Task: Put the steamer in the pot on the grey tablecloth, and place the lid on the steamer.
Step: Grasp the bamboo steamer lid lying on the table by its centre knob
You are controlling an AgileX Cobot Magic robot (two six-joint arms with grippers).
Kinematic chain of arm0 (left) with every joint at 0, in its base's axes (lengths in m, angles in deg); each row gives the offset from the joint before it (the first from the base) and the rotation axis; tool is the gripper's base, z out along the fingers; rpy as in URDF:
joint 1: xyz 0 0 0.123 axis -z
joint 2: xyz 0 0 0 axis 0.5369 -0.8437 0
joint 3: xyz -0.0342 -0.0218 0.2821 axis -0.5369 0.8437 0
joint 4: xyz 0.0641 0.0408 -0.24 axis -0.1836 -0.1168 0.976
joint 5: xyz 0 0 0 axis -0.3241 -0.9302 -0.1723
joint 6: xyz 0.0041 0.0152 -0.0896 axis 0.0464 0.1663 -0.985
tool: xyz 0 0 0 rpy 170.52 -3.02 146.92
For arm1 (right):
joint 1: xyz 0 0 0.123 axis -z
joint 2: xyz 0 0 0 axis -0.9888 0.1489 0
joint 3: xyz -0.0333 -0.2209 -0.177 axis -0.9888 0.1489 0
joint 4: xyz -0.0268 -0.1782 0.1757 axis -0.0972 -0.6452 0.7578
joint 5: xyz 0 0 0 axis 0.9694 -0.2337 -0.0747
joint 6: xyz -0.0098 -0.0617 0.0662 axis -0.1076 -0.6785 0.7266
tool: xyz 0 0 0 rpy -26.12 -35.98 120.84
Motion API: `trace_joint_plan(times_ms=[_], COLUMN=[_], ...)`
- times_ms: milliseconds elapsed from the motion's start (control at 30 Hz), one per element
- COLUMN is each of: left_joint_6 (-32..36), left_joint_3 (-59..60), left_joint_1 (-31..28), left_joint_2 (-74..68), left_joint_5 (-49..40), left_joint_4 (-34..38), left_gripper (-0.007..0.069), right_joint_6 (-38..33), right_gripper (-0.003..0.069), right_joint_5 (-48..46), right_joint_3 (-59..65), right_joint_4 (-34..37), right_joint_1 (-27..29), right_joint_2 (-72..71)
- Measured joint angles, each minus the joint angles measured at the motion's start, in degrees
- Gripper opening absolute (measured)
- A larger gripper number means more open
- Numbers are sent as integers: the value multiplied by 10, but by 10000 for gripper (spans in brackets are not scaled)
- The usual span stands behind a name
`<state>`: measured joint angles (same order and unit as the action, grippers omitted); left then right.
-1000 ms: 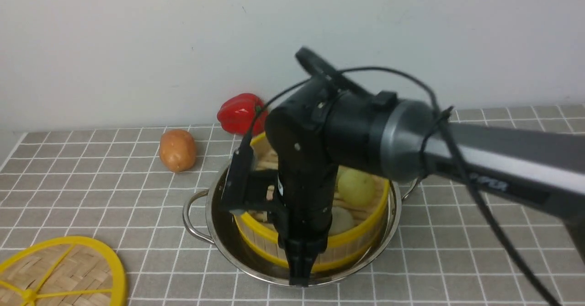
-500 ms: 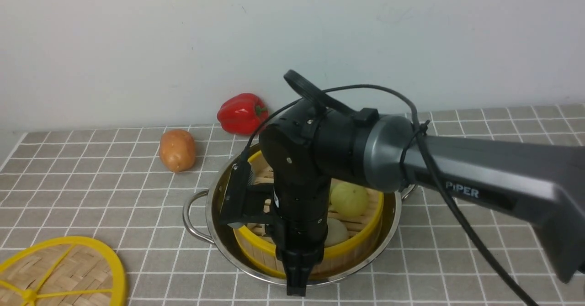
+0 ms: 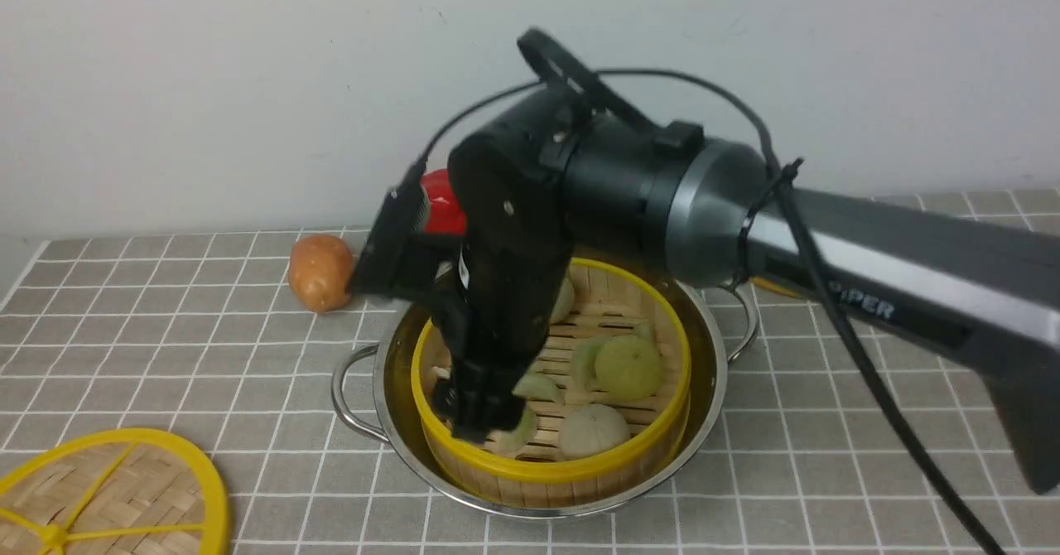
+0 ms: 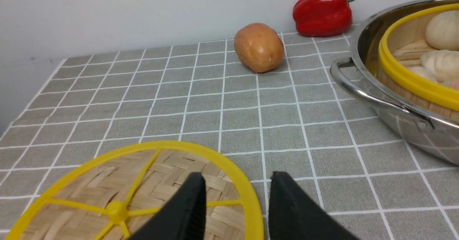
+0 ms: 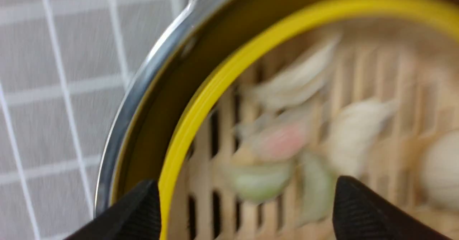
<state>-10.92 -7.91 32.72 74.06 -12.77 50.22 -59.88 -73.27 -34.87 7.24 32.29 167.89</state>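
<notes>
Two loop handles extend from the pot [image 3: 553,512], which rests on the grey tablecloth [image 3: 281,422]. Inside the pot sits the steamer [image 3: 551,470], upright and uncovered, its yellow rim facing up; the pot's wall surrounds it. On the slatted floor of the steamer I identify round buns [image 3: 593,431] and smaller toy dumplings [image 5: 263,179]. My right gripper [image 5: 247,200] is positioned above the steamer, fingers spread wide, with nothing held between them. The right wrist view shows the steamer's rim and contents between and beyond the two fingertips; the contents are partly blurred. The lid [image 3: 217,497] lies flat on the tablecloth, to the left of the pot and apart from it, spokes and central knob facing up; the front view crops part of it. My left gripper [image 4: 238,186] registers in its own wrist view only: its fingers are parted, empty, with the lid visible behind and beside them. Beyond the pot, a red pepper [image 3: 443,203] is partly hidden by the right arm [image 3: 629,195]. A brown, potato-like item [image 3: 320,273] rests on the cloth to the left of the pepper. A plain pale wall [image 3: 207,83] forms the background.
</notes>
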Motion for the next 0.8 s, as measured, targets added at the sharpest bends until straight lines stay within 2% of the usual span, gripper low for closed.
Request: trace_joint_plan(times_ms=[67, 167, 267, 367, 433, 500, 633, 800], left_joint_6=[0, 0, 0, 0, 0, 0, 0, 0], left_joint_3=[0, 0, 0, 0, 0, 0, 0, 0], left_joint_1=[0, 0, 0, 0, 0, 0, 0, 0], left_joint_2=[0, 0, 0, 0, 0, 0, 0, 0], left_joint_5=[0, 0, 0, 0, 0, 0, 0, 0], left_joint_4=[0, 0, 0, 0, 0, 0, 0, 0], left_gripper=[243, 243, 243, 243, 243, 243, 243, 243], right_joint_6=[14, 64, 152, 224, 248, 267, 309, 322], right_gripper=[603, 538, 350, 103, 15, -10, -13, -13], right_joint_5=[1, 4, 3, 3, 3, 3, 3, 2], right_joint_3=[-26, -64, -72, -73, -73, -73, -73, -73], right_joint_4=[-7, -41, -102, -127, -128, -129, -122, -124], right_joint_1=[0, 0, 0, 1, 1, 1, 1, 1], right_joint_2=[-10, -35, -85, -135, -166, -195, -249, -291])
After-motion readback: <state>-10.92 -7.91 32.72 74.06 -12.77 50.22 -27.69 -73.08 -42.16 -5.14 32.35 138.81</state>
